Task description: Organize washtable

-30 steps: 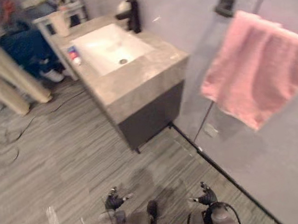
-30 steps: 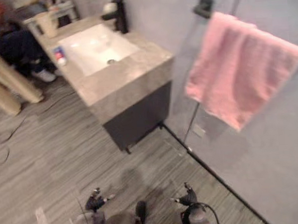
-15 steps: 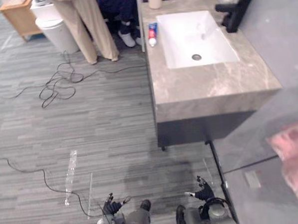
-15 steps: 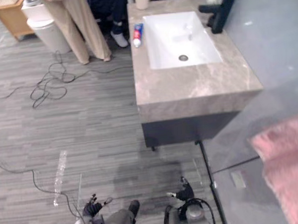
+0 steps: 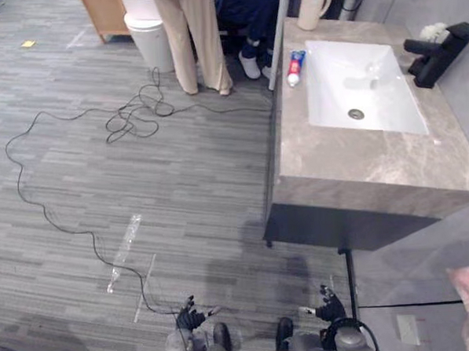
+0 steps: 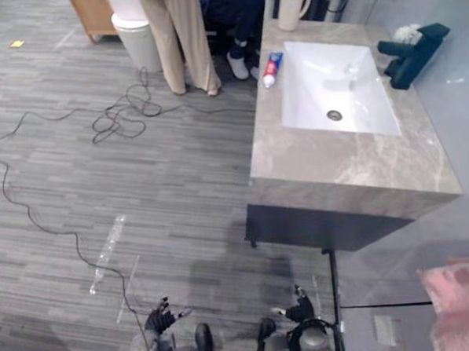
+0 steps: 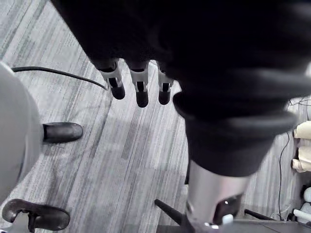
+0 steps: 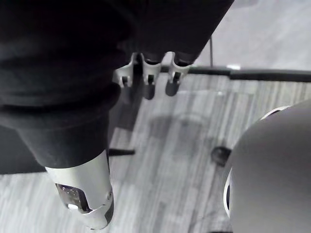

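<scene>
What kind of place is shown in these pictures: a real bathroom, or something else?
Probably a mock bathroom in a test room. A stone washtable holds a white sink, a black faucet and a toothpaste tube, yet loose cables lie on the floor and a person stands nearby.

Quick tally for the surface [image 5: 360,169]: one white sink [image 5: 331,76] set into it. One black faucet [image 5: 440,51] sits at the right edge, with one fluffy white thing [image 5: 431,31] just beside it, can't tell what it is. One toothpaste tube [image 5: 294,67] lies on the left edge and one beige mug [image 5: 312,8] is at the far left corner.

Off the surface: one pink towel [image 6: 461,301], one white bin [image 5: 150,38], one wooden cabinet [image 5: 104,13]. Two people, legs only: one in beige trousers [image 5: 192,36], one in dark blue [image 5: 245,10].

The robot shows two hands: the left hand [image 5: 191,315] and the right hand [image 5: 328,304].
</scene>
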Robot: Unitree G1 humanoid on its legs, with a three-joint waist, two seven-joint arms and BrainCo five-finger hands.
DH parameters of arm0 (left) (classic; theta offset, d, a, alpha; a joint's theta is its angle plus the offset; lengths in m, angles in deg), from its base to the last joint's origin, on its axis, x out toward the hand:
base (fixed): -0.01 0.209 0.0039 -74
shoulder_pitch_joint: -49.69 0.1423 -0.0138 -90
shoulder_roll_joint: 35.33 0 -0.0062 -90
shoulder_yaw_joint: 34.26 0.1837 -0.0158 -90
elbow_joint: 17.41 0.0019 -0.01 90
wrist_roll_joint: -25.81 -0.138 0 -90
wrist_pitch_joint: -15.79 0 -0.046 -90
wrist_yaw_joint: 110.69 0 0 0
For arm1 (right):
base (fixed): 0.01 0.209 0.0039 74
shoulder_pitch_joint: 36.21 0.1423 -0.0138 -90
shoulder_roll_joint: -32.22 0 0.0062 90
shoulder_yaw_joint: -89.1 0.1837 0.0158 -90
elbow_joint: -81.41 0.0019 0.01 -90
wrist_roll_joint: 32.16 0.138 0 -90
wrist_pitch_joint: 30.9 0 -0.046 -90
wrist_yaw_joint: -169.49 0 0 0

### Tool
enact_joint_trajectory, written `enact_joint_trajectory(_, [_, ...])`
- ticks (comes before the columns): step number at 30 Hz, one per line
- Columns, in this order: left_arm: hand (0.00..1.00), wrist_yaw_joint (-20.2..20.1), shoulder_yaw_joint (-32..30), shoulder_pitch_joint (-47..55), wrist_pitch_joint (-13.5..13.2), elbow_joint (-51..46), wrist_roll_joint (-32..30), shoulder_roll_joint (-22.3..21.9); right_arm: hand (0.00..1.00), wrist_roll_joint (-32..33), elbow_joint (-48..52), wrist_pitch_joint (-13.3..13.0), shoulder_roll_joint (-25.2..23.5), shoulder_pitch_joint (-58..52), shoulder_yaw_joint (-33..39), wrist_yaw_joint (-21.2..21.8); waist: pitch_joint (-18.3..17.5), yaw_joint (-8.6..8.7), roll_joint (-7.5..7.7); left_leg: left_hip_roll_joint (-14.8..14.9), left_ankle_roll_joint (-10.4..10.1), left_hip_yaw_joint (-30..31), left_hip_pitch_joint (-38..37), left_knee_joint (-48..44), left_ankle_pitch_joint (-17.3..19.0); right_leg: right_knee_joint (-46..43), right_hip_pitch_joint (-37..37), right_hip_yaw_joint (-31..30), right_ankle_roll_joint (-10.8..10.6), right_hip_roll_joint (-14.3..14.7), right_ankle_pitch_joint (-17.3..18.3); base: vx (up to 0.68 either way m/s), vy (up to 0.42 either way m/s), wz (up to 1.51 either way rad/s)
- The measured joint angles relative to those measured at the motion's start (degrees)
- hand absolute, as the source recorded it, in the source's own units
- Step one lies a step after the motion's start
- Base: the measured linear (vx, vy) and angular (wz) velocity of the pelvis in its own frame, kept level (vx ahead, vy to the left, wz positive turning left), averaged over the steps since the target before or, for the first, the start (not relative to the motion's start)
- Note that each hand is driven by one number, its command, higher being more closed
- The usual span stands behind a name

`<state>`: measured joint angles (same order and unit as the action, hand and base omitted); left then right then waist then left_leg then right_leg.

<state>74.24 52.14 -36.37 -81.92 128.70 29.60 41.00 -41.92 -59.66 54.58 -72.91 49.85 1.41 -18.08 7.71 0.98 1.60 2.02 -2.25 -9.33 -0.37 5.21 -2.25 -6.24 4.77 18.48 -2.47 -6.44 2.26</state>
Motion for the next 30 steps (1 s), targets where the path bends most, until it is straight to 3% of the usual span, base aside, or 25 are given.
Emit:
enact_joint_trajectory(6, [0.0, 0.1, 0.1, 1.8, 0.0, 1.8, 0.1, 2.4, 0.0, -2.2, -2.8, 0.0, -0.5, 2.0, -2.8, 0.1, 0.0, -0.4, 0.49, -1.8, 1.3, 1.5, -0.2, 0.6, -0.9, 0.6, -1.4, 0.5, -0.9, -1.1, -1.2, -0.08, 0.074, 0.12])
enact_joint_trajectory(10, [0.0, 0.1, -1.6, 1.7, -0.3, 1.8, 0.1, 2.3, 0.0, -2.7, -4.8, 0.1, -0.6, 2.9, -4.1, 0.3, 0.0, -1.78, 1.36, -3.0, 1.7, 2.8, -0.2, 0.6, -1.2, 0.5, -1.8, 0.4, -1.8, -1.7, -0.5, -0.07, 0.062, 0.13])
enact_joint_trajectory(13, [0.0, 0.0, -2.1, 1.6, -0.3, 1.5, 0.1, 2.4, 0.0, -2.9, -6.5, 0.2, -0.5, 3.3, -4.0, 0.3, 0.1, -1.76, 1.93, -4.1, 2.5, 6.0, 0.5, 0.5, -1.2, 0.2, -2.7, 0.6, -4.6, -2.5, 1.6, -0.02, 0.064, 0.68])
enact_joint_trajectory(14, [0.0, 0.0, -2.8, 1.6, -0.3, 1.0, 0.1, 2.3, 0.0, -3.2, -6.7, 0.5, -0.1, 3.2, -3.8, 0.3, 0.3, -1.81, 2.35, -5.0, 3.7, 7.9, 1.7, -1.6, -0.3, -1.4, -2.7, 1.3, -7.4, -3.4, 4.0, 0.09, 0.118, 1.43])
enact_joint_trajectory(15, [0.0, 0.0, -3.6, 1.6, -0.2, -0.4, 0.2, 2.4, 0.0, -3.4, -6.6, 0.7, 0.2, 3.2, -3.2, 0.3, 0.7, -1.96, 2.67, -6.2, 5.4, 9.3, 5.1, -9.4, 2.4, -4.2, -2.9, 1.5, -10.0, -4.5, 6.7, 0.09, 0.087, 1.25])
enact_joint_trajectory(16, [0.0, 0.1, -3.8, 1.7, -0.2, -0.6, 0.2, 2.5, 0.0, -3.4, -6.6, 0.7, 0.2, 3.1, -3.1, 0.3, 0.9, -2.02, 2.96, -6.5, 5.6, 9.6, 5.6, -10.7, 3.2, -4.8, -3.0, 1.4, -10.3, -4.8, 7.0, 0.1, 0.113, 1.13])
enact_joint_trajectory(17, [0.0, 0.1, -4.1, 1.7, -0.3, -1.3, 0.3, 2.5, 0.0, -3.9, -6.4, 0.8, 0.1, 2.3, -2.6, 0.3, 1.3, -2.42, 3.62, -7.6, 6.8, 11.0, 6.9, -15.8, 6.8, -8.5, -3.7, 1.5, -12.3, -6.4, 7.7, 0.08, 0.083, 0.67])
enact_joint_trajectory(18, [0.0, 0.2, -4.3, 1.2, -0.4, -1.7, 0.3, 2.1, 0.0, -4.0, -5.4, 0.9, 0.1, 1.8, -1.5, 0.4, 2.1, -3.21, 3.74, -8.7, 8.9, 12.1, 6.8, -19.5, 9.7, -18.3, -1.2, -2.5, -10.2, -7.4, 7.5, 0.09, 0.122, 0.64])
enact_joint_trajectory(19, [0.0, 0.2, -4.4, 1.0, -0.3, -1.8, 0.1, 1.9, 0.0, -3.8, -4.5, 0.9, -0.1, 1.7, -1.4, 0.4, 2.7, -3.25, 2.94, -8.6, 9.2, 12.6, 6.3, -20.9, 10.7, -23.8, 1.5, -5.8, -9.3, -7.2, 7.6, 0.08, 0.141, 0.42])
enact_joint_trajectory(20, [0.0, 0.2, -5.0, 1.0, -0.3, -1.5, 0.1, 1.8, 0.0, -3.9, -2.6, 0.6, -0.6, 1.4, -1.1, 0.4, 3.1, -2.95, 1.97, -8.0, 10.1, 13.7, 6.0, -22.7, 12.3, -29.9, 5.0, -11.6, -8.6, -4.0, 10.5, 0.16, 0.187, 0.34])
enact_joint_trajectory(21, [0.0, 0.3, -5.4, 1.0, -0.3, -1.6, 0.1, 1.8, 0.0, -3.9, -1.8, 0.4, -1.3, 1.0, -1.1, 0.5, 2.9, -3.28, 2.75, -7.7, 10.5, 14.4, 4.9, -22.1, 12.7, -31.6, 7.9, -13.2, -6.9, -1.3, 12.1, 0.19, 0.164, 0.32])
enact_joint_trajectory(24, [0.0, 0.0, -5.2, 0.0, 0.0, -1.5, 0.0, 1.9, 0.0, -3.9, -1.4, 0.0, -1.7, -0.1, -0.2, 0.4, 2.6, -2.85, 4.0, -9.4, 10.1, 18.0, 3.4, -19.3, 12.7, -27.8, 11.6, -15.1, -4.8, 3.5, 13.7, 0.19, 0.074, 0.6])
enact_joint_trajectory(26, [0.0, 0.1, -4.9, -0.3, -0.1, -1.5, 0.0, 0.8, 0.0, -2.1, -0.5, -0.2, -2.0, -0.7, 2.6, 0.4, 1.9, -1.12, 4.16, -11.4, 8.9, 20.9, 1.2, -17.6, 13.5, -24.1, 11.6, -15.6, -2.4, 4.5, 13.5, 0.34, 0.01, 1.28])
enact_joint_trajectory(27, [0.0, 0.1, -4.7, -0.4, -0.1, -1.6, -0.1, 0.5, 0.0, -1.9, -0.5, -0.1, -2.2, -1.0, 3.3, 0.4, 1.6, -0.84, 4.19, -11.6, 8.6, 20.7, 1.0, -17.9, 13.8, -23.5, 11.4, -15.1, -2.1, 4.5, 13.4, 0.42, -0.004, 1.2])
enact_joint_trajectory(28, [0.0, 0.1, -4.8, -0.4, -0.1, -1.5, -0.1, 0.2, 0.0, -1.9, -0.8, 0.5, -2.4, -1.2, 3.5, 0.5, 0.8, -1.14, 3.9, -12.2, 8.2, 21.6, 0.4, -19.6, 15.6, -22.6, 10.9, -14.4, 0.1, 5.3, 12.2, 0.47, -0.01, 0.85])
enact_joint_trajectory(29, [0.0, 0.1, -5.2, -0.5, 0.0, -1.4, -0.2, -0.3, 0.0, -2.1, -0.2, 0.8, -2.4, -1.2, 3.4, 0.6, 0.5, -0.79, 3.57, -12.1, 4.4, 21.9, 0.5, -24.5, 18.1, -19.1, 8.9, -14.3, 3.1, 7.0, 10.3, 0.47, -0.005, 0.72])
enact_joint_trajectory(30, [0.0, 0.1, -5.7, -0.5, 0.0, -1.5, -0.2, -0.7, 0.0, -2.1, 0.0, 0.9, -2.4, -1.2, 3.4, 0.8, 0.4, -0.45, 3.42, -12.1, 2.9, 20.6, 1.7, -29.2, 19.0, -16.5, 7.9, -14.2, 4.3, 8.0, 8.6, 0.42, -0.04, 0.6])
